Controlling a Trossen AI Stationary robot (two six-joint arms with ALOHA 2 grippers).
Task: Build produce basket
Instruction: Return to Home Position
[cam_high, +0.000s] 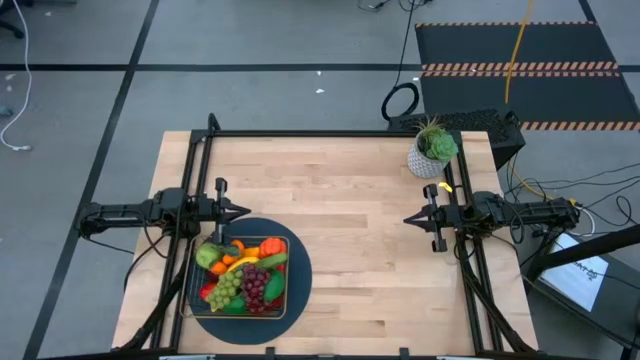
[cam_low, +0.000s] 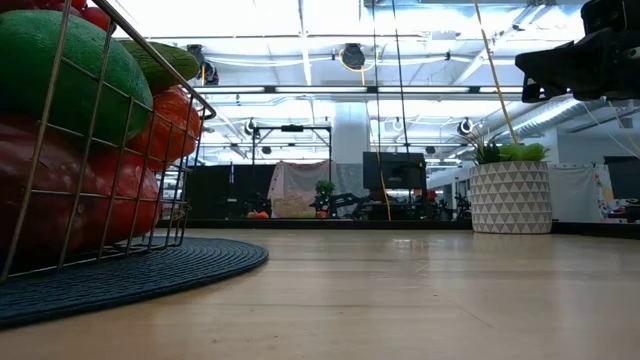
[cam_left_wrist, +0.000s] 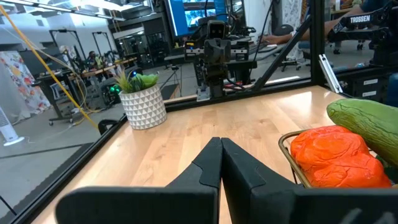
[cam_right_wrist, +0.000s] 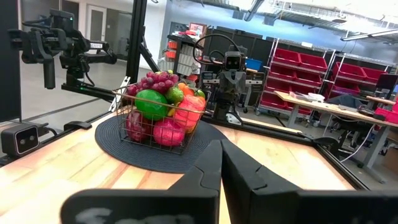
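The basket (cam_high: 287, 275) looks stiff but light: thin wire in an open grid, shallow and square. Its rim wire is the likeliest place to take hold, since the walls offer only narrow bars and the load rises above them. The produce (cam_high: 245, 275) heaped inside is probably hard, smooth plastic, so each piece would weigh little, slip easily in a pinch and roll if the basket were tipped. Purple grapes (cam_high: 256, 285) and green grapes (cam_high: 228, 288) lie on top of the pile. An orange pepper (cam_left_wrist: 326, 152) and a cucumber (cam_left_wrist: 367, 121) sit against the side nearest the right arm, and red pieces press against the mesh low down. The basket sits on a round dark mat (cam_high: 298, 300) near the table (cam_high: 360, 200) corner on the left arm's side, diagonally opposite the potted plant (cam_high: 433, 150). The left gripper (cam_high: 243, 212) hangs just beyond the mat's rim with its fingers pressed together and empty. The right gripper (cam_high: 410, 218) waits near the right edge, also closed on nothing. Judging by this, the filling seems done.
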